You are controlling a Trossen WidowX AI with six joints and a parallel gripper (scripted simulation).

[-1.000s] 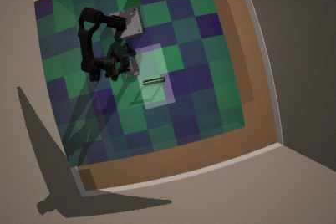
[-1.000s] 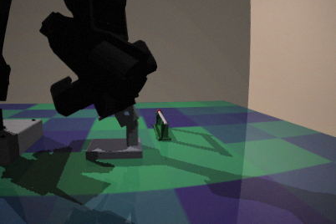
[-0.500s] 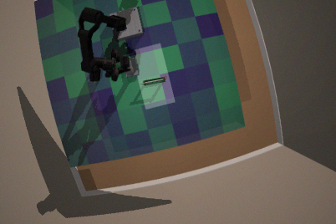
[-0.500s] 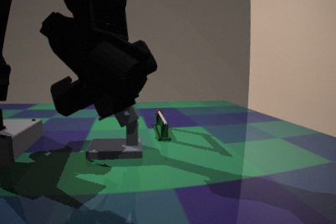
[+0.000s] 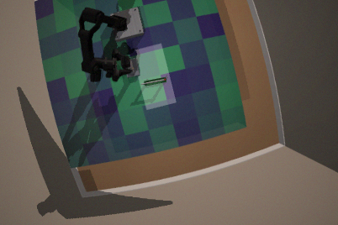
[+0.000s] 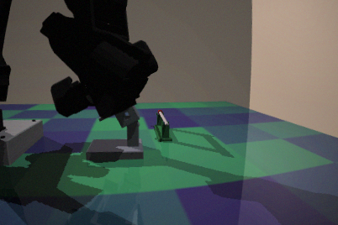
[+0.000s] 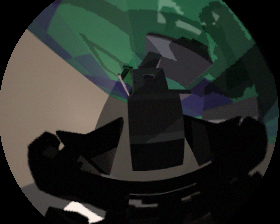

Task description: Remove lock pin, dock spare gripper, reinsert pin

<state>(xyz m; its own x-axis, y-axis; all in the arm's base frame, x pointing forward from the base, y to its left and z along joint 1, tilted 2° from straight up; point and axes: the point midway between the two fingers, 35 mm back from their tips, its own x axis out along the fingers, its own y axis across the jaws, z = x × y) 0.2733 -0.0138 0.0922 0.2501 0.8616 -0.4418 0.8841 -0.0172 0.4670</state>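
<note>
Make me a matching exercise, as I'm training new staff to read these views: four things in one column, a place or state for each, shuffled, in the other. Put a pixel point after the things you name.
Column one
1. Pin (image 5: 155, 81) (image 6: 163, 117) (image 7: 124, 84)
2. Socket (image 6: 129, 119)
3. Base plate (image 5: 136, 29) (image 6: 23, 137) (image 7: 237, 107)
4. Gripper (image 5: 124, 69) (image 6: 110, 111) (image 7: 149, 117)

Column two
A. Under the arm, light grey, with dark bolts near its corners
B. Fingers standing wide apart
C. Lying along the top of a green holder (image 5: 156, 82) (image 6: 164, 133)
D. Up on the grey mount's post (image 6: 133, 134), tilted

Right pairs: 1-C, 2-D, 3-A, 4-B
</note>
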